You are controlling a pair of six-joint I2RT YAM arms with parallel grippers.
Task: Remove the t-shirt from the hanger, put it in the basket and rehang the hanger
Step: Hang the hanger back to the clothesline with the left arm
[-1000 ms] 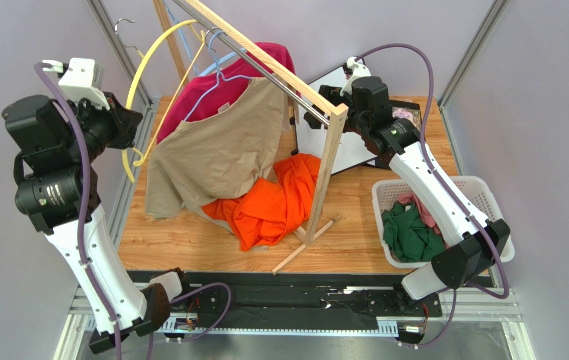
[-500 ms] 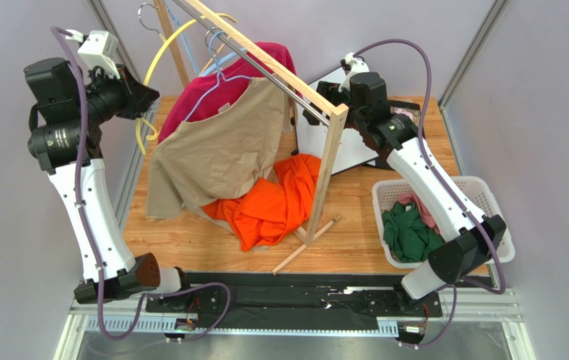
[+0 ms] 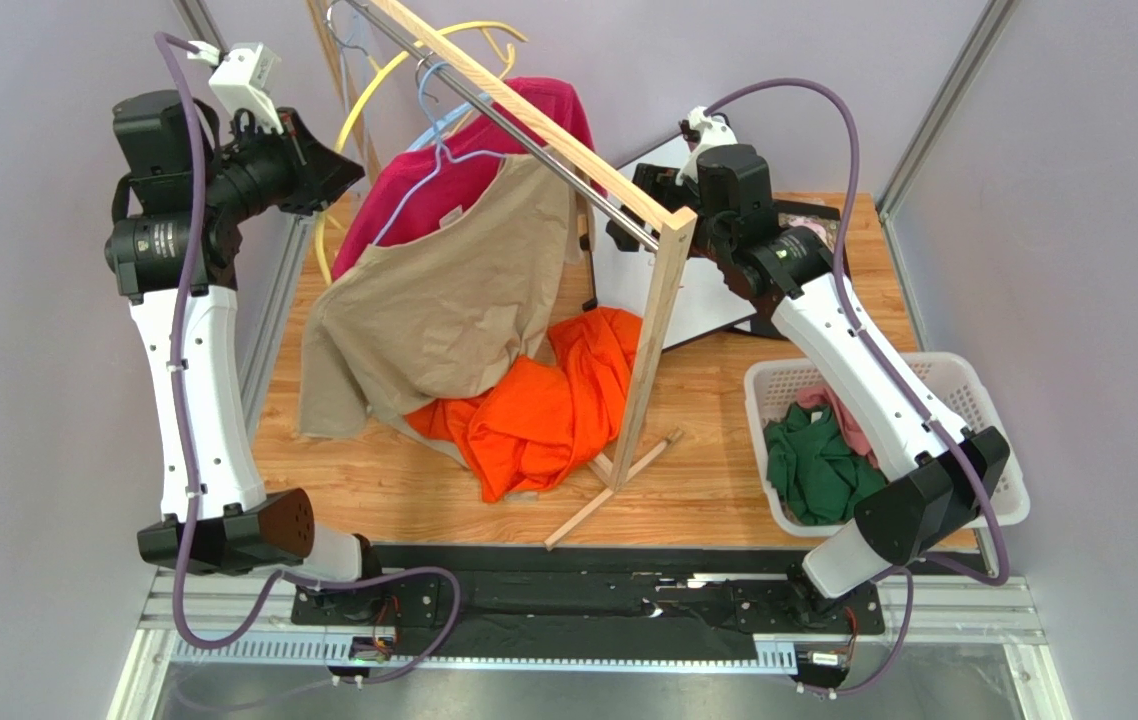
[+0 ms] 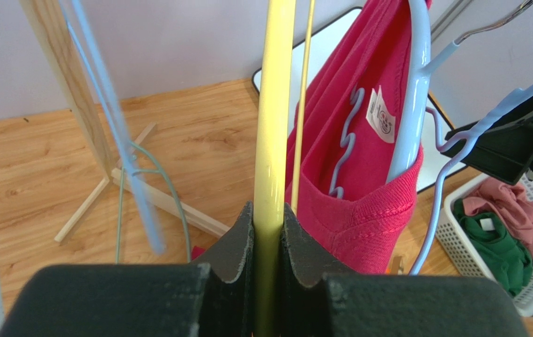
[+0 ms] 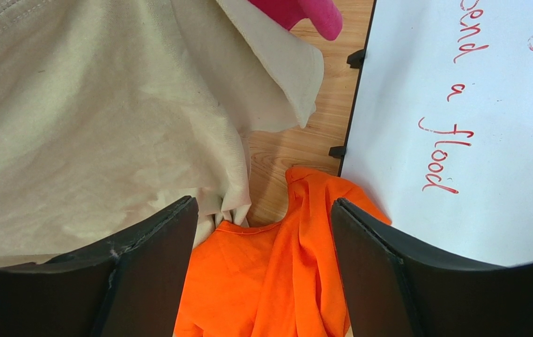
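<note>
Hanging from the wooden rack [image 3: 530, 111] is a beige t-shirt [image 3: 440, 300], with a pink shirt [image 4: 361, 140] right behind it. The orange t-shirt [image 3: 545, 405] lies crumpled on the surface [image 3: 380, 480] by the rack's foot, touching the beige one's hem. The yellow hanger [image 4: 273, 126] is bare, and the left jaws are pinched tight on it up near the rail. The right jaws are spread wide with nothing in them, hovering over the whiteboard.

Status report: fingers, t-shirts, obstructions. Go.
Left gripper shut on yellow hanger. Right gripper open, empty, above whiteboard. Tan t-shirt hangs on blue hanger, red t-shirt crowding behind.
</note>
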